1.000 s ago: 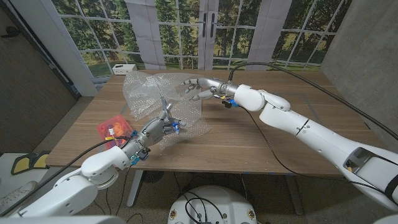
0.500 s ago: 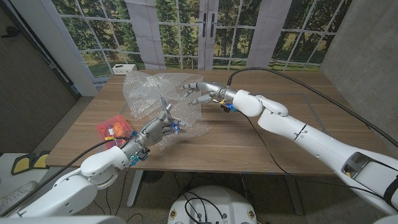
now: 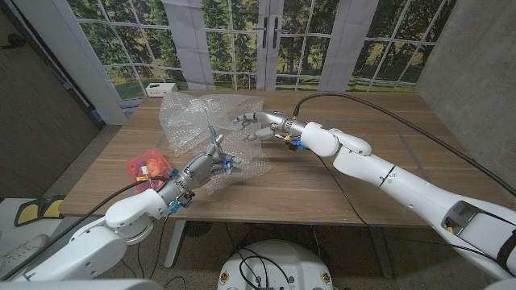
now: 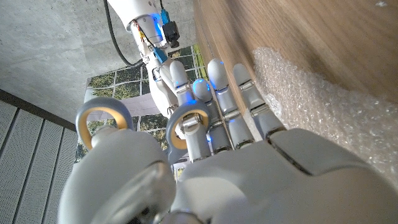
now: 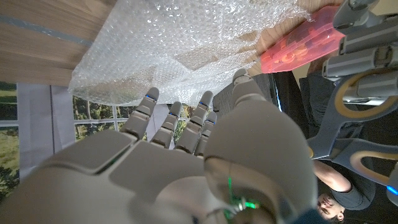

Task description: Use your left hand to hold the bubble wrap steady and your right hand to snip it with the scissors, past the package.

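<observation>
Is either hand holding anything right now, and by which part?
The left hand holds the scissors by the yellow-ringed handles, blades pointing up. The right hand holds nothing, fingers spread over the bubble wrap.

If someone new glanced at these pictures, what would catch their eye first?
Probably the crumpled bubble wrap spread over the table's far left. Next, the left hand at its near edge, holding scissors point-up, while the right hand reaches in from the right with spread fingers.
</observation>
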Action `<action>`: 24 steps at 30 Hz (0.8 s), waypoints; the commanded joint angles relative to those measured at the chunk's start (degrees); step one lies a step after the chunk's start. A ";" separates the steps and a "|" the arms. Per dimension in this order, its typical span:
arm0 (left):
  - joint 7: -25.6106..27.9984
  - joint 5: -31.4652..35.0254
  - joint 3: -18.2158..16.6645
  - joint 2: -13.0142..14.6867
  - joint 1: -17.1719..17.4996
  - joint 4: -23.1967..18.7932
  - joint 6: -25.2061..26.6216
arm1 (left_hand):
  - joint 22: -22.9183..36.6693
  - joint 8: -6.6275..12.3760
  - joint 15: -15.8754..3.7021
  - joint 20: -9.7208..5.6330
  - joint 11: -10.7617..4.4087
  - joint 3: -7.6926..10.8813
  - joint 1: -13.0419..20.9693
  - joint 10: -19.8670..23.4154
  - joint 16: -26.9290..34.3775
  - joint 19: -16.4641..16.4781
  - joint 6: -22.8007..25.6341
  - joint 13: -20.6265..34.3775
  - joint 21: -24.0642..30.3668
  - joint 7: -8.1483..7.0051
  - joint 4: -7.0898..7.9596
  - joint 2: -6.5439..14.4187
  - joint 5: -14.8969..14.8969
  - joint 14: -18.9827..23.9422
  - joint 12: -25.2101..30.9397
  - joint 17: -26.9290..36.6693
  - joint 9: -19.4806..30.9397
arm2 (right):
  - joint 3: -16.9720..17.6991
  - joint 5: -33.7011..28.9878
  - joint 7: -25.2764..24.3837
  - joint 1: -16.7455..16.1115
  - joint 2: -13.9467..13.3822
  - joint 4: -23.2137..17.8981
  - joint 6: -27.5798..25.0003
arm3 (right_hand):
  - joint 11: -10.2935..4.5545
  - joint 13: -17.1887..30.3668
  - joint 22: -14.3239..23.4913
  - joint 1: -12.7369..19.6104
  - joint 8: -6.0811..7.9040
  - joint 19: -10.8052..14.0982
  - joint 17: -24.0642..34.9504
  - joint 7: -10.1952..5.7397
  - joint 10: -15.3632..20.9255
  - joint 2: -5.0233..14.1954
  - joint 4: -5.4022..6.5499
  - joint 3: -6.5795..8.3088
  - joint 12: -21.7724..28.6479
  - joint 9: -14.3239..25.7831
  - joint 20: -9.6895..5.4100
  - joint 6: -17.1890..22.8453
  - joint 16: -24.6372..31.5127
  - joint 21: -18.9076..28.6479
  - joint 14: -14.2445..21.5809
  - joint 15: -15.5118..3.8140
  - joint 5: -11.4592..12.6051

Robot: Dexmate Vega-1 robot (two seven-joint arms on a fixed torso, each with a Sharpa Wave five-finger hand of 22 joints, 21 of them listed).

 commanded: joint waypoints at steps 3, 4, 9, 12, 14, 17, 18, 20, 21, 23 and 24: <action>-0.20 0.97 2.28 -0.90 -1.75 1.04 -0.49 | -0.06 0.34 -0.66 -0.12 -2.25 -0.10 0.31 2.46 0.56 0.64 -1.81 -0.07 0.04 3.55 -0.05 0.55 -0.21 0.54 0.11 0.12 0.02 | 0.57 0.38 -2.66 -2.40 0.62 0.40 -0.37 | -0.04 0.30 0.06 -0.01 0.34 0.76 0.09 0.07 0.68 0.44 -0.09 -0.26 0.12 0.24 -0.47 0.60 0.16 0.31 0.37 -10.04 0.24; -0.08 0.88 2.31 -0.89 -1.75 1.01 -0.41 | -0.06 0.36 -0.56 -0.12 -2.26 -0.09 0.32 2.47 0.59 0.61 -1.75 -0.08 0.02 3.58 -0.05 0.56 -0.21 0.53 0.12 0.16 0.02 | 0.62 1.23 -2.26 -2.39 0.75 0.77 0.06 | -0.04 0.31 0.07 -0.03 0.32 0.88 0.09 0.13 0.70 0.42 -0.09 -0.29 0.13 0.24 -0.51 0.60 0.20 0.35 0.46 -10.01 0.23; -0.29 0.47 2.58 -0.72 -1.86 1.39 -0.35 | -0.16 0.24 -0.41 -0.20 -2.16 0.02 0.40 2.81 0.49 0.62 -1.83 -0.47 -0.04 3.47 0.00 0.92 -0.28 0.89 0.01 -0.41 -0.04 | 0.16 0.72 -3.37 -2.90 1.20 1.43 0.04 | -0.04 0.41 0.06 0.82 0.11 1.68 -0.08 0.05 0.70 0.72 -0.53 0.06 0.04 0.31 -1.48 0.53 0.43 0.57 1.04 -10.34 0.30; -0.45 0.36 2.72 -0.65 -1.93 1.54 -0.48 | -0.20 0.25 -0.36 -0.40 -2.17 0.02 0.42 2.66 0.62 1.01 -1.80 -0.28 0.08 3.50 -0.01 0.95 -0.31 0.76 0.09 -0.17 -0.03 | 0.01 -0.10 -4.33 -3.33 1.41 1.20 -0.83 | -0.03 0.42 0.06 0.98 -0.02 1.63 -0.12 0.22 0.61 0.75 -0.61 0.11 -0.02 0.32 -1.52 0.29 0.43 0.54 1.05 -10.34 0.30; -0.50 0.39 2.80 -0.62 -1.97 1.61 -0.63 | -0.24 0.24 -0.43 -0.47 -2.21 0.03 0.45 2.88 0.61 1.00 -1.78 -0.59 0.05 3.62 -0.02 0.98 -0.33 0.67 -0.03 -0.16 -0.04 | -0.05 -0.59 -5.03 -3.60 1.59 1.09 -1.40 | -0.01 0.44 0.06 1.09 -0.08 1.70 -0.16 0.27 0.47 0.71 -0.68 0.12 -0.09 0.34 -1.47 0.23 0.43 0.55 1.05 -10.30 0.28; -0.36 0.61 2.90 -0.64 -2.01 1.70 -0.92 | -0.33 0.30 -0.45 -0.40 -2.28 0.03 0.50 2.84 0.52 0.92 -1.77 -0.45 -0.04 3.58 -0.02 1.07 -0.39 0.76 0.07 -0.46 0.11 | -0.38 -1.40 -5.64 -3.80 1.83 1.00 -2.38 | 0.00 0.46 0.05 1.00 -0.10 2.15 -0.18 0.39 0.33 0.60 -0.64 0.02 -0.16 0.35 -1.26 0.28 0.55 0.69 1.28 -10.05 0.22; -0.28 0.72 2.91 -0.59 -2.06 1.74 -0.94 | -0.35 0.32 -0.47 -0.43 -2.27 0.03 0.50 2.89 0.52 0.93 -1.74 -0.65 -0.05 3.61 -0.02 1.08 -0.41 0.69 -0.04 -0.44 0.13 | -0.53 -1.45 -5.51 -3.75 1.89 1.07 -2.49 | 0.01 0.47 0.05 0.96 -0.13 2.36 -0.19 0.47 0.31 0.57 -0.62 -0.02 -0.18 0.36 -1.23 0.25 0.60 0.76 1.38 -10.01 0.21; -0.24 0.74 2.93 -0.53 -2.17 1.79 -0.98 | -0.39 0.33 -0.51 -0.47 -2.10 0.01 0.50 3.00 0.64 0.93 -1.77 -0.47 -0.08 3.52 -0.01 1.10 -0.44 0.57 0.13 -0.23 0.20 | -0.95 -1.72 -5.37 -3.50 1.97 1.48 -2.22 | 0.02 0.49 0.05 0.84 -0.20 2.48 -0.20 0.72 0.31 0.49 -0.56 -0.11 -0.19 0.37 -1.21 0.13 0.69 0.78 1.54 -9.90 0.18; -0.31 0.64 2.95 -0.51 -2.23 1.83 -0.97 | -0.41 0.33 -0.47 -0.48 -2.00 0.01 0.49 3.08 0.69 0.91 -1.75 -0.70 -0.10 3.54 0.00 1.11 -0.45 0.55 0.02 -0.16 0.21 | -1.26 -1.74 -4.92 -3.13 1.94 1.88 -1.70 | 0.02 0.49 0.05 0.80 -0.23 2.56 -0.21 0.81 0.30 0.47 -0.54 -0.13 -0.20 0.37 -1.25 0.08 0.71 0.80 1.59 -9.87 0.17; -0.55 0.56 3.02 -0.46 -2.38 1.99 -1.07 | -0.46 0.36 -0.45 -0.50 -2.19 0.00 0.49 3.17 0.46 0.94 -1.67 -0.87 -0.13 3.52 0.01 1.15 -0.50 0.76 -0.05 -0.72 0.25 | -2.10 -0.04 -1.30 -1.11 1.91 3.93 0.79 | 0.06 0.53 0.03 0.72 -0.47 3.12 -0.26 1.15 0.31 0.34 -0.52 -0.25 -0.22 0.38 -1.55 -0.45 0.79 0.96 1.75 -9.91 0.14; -0.91 0.35 3.10 -0.39 -2.53 2.14 -1.06 | -0.48 0.31 -0.42 -0.49 -2.09 0.00 0.50 3.10 0.58 1.01 -1.81 -0.72 -0.12 3.59 0.00 1.17 -0.51 0.70 0.02 -0.51 0.28 | -2.46 0.74 0.04 -0.28 1.96 5.08 2.29 | 0.16 0.47 0.01 0.60 -1.29 3.08 -0.60 1.62 -0.67 -0.20 -0.56 -0.56 -0.77 0.38 -2.04 -2.48 0.28 0.78 0.76 -9.97 0.11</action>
